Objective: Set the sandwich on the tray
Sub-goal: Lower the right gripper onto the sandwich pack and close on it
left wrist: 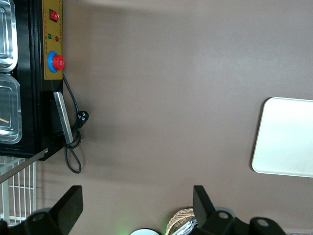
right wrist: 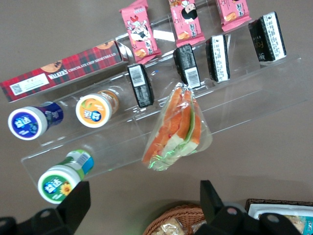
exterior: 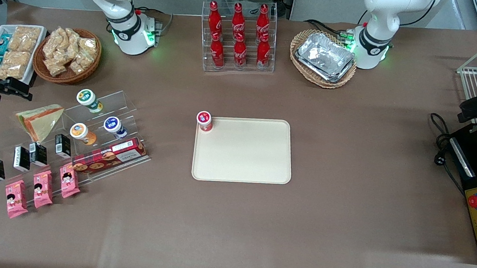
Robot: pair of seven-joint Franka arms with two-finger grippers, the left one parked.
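Between the fingers (right wrist: 78,203): nothing but air. They're spread wide, gripping nothing, touching nothing. The gripper (exterior: 7,85) hangs at the working arm's end of the surface (exterior: 344,214), above and just beside the clear stepped rack (exterior: 102,138), looking down on it.

Sandwich (right wrist: 177,128) is the target: wrapped wedge, orange and green layers visible through the film. It lies on the rack's upper step, leaning a little, point toward the small black cartons (right wrist: 187,65). Not lifted. The spread looks wider than the wedge's thin axis, so I'd judge this a pre-grasp hover; the descent is not yet done.

Neighbours, moving outward:
- Orange-lid cup (right wrist: 96,108) and one black carton (right wrist: 140,84) sit just beside the wedge; likely snag points on the way down.
- Blue-lid cup (right wrist: 31,121) and green-lid cup (right wrist: 62,179) on the same rack, a bit clear.
- Red biscuit box (right wrist: 61,70) and pink snack packets (right wrist: 139,30) on the lower steps, nearer the front camera.
- Basket of bagged snacks (exterior: 67,54) and the small white tray (exterior: 14,49) are near the gripper, farther from the front camera.

The rack looks like a shop display, steps keeping each row reachable from above.

Tray (exterior: 243,152) sits mid-surface, well apart from the rack, flat and mostly bare. A red-lid cup (exterior: 204,120) occupies one corner, so drop the wedge toward the middle. The wrap looks slippery and soft; I'd squeeze across the bread faces, lightly.
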